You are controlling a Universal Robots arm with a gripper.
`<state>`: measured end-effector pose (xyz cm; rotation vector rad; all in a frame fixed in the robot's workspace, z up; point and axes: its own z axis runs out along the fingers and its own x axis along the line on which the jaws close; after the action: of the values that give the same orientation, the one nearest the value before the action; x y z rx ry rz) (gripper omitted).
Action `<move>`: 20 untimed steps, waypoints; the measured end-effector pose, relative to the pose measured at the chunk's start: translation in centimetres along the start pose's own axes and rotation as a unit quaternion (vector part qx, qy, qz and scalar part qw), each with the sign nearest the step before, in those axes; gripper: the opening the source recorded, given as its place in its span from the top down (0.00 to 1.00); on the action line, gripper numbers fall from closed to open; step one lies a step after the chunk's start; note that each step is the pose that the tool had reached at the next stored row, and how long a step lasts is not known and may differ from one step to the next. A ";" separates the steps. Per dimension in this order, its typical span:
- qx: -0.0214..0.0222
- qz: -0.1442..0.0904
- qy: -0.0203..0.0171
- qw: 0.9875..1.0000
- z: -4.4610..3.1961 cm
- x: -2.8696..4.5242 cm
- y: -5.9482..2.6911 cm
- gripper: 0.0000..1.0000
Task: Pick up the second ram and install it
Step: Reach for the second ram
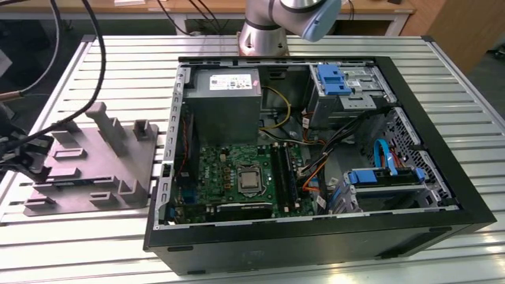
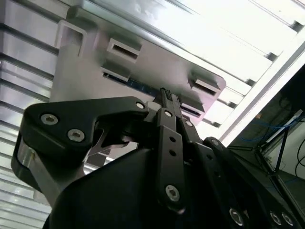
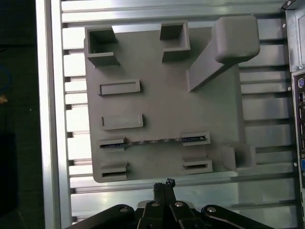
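Observation:
The second ram is a thin dark strip standing on edge in a slotted holder of the grey fixture plate; in the second wrist view its bluish edge shows between two holders. My gripper hovers over the plate's edge, a short way off the ram and apart from it. Its black fingertips are pressed together with nothing between them, so it is shut. In the exterior view the gripper is at the far left, by the plate.
An open black computer case lies on the slatted aluminium table, at the exterior view's right of the plate. Inside are the green motherboard, a grey power-supply box, blue drive brackets and cables. The arm's base stands behind the case.

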<state>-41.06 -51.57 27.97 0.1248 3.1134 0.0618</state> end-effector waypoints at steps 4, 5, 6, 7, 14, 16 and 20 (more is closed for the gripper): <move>0.000 0.000 0.000 1.000 0.76 -0.90 0.24 0.89; 0.000 0.000 0.000 1.000 0.95 -1.07 0.30 0.89; 0.000 0.000 0.000 1.000 1.15 -1.15 0.33 0.89; 0.000 0.000 0.000 1.000 1.34 -1.16 0.36 0.89; 0.000 -0.004 0.001 1.000 2.60 -1.12 0.49 0.89; 0.000 -0.014 0.001 1.000 2.92 -1.08 0.48 0.89; 0.000 -0.016 0.001 1.000 3.68 -0.99 1.17 0.89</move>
<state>-39.89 -50.35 24.37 0.0742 3.1164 0.0624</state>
